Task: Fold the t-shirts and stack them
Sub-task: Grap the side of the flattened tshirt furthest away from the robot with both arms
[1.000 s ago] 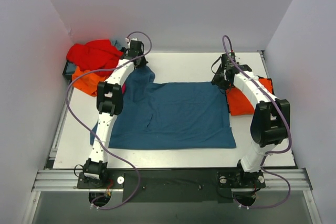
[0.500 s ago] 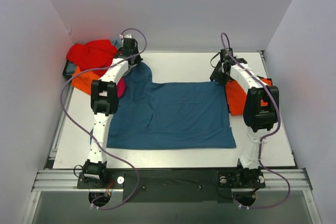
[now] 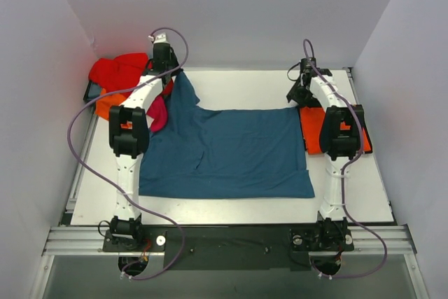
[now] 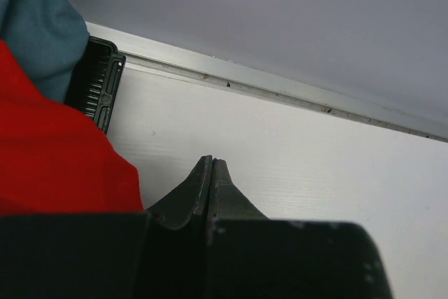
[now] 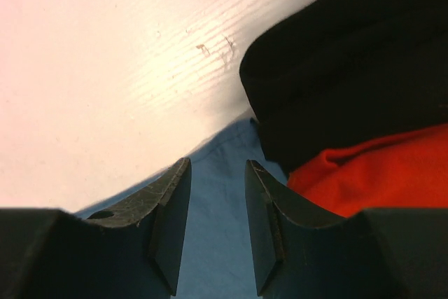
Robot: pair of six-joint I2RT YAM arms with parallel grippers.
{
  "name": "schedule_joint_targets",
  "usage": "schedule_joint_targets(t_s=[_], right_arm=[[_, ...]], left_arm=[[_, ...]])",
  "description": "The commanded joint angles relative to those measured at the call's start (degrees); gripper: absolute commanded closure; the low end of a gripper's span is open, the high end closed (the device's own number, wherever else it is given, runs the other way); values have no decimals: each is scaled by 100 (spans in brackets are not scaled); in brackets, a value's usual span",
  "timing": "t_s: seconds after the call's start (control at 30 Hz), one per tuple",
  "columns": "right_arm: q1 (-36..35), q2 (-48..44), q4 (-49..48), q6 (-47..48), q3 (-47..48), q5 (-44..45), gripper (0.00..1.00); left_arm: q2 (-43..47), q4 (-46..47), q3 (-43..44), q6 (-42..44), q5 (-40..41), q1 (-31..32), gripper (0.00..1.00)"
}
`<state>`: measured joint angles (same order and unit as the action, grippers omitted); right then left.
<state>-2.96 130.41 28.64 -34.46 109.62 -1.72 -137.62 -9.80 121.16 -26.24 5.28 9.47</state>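
Across the middle of the top view the teal t-shirt [image 3: 238,152] is spread flat, long axis left-right, except its upper-left corner, drawn into a peak and pinched by the left gripper [image 3: 170,73], jaws fully closed. Over the upper-right corner the right gripper [image 3: 299,99] is held slightly open, nothing clamped, orange t-shirt [image 3: 313,134] just beside. Bare table [image 3: 245,92] is left along the top.
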Motion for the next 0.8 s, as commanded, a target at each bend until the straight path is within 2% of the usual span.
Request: schedule_joint_targets(t_s=[0.0,0.2,0.5,0.73,0.77], right_arm=[[32,274,519,-131,506,84,67],[59,564,748,-123,674,522,69],[120,723,915,-184,727,664,67],[120,1108,1222,-184,1245,383,82],[94,1144,1231,-175,1341,348,89]], left_arm=[[376,383,-49,154,-150,-16,100],[412,365,-102,207,-106,-25,100],[464,392,-242,233,-45,-25,100],[499,374,-242,251,-44,-16,100],[508,365,-260,251,-53,-25,100]])
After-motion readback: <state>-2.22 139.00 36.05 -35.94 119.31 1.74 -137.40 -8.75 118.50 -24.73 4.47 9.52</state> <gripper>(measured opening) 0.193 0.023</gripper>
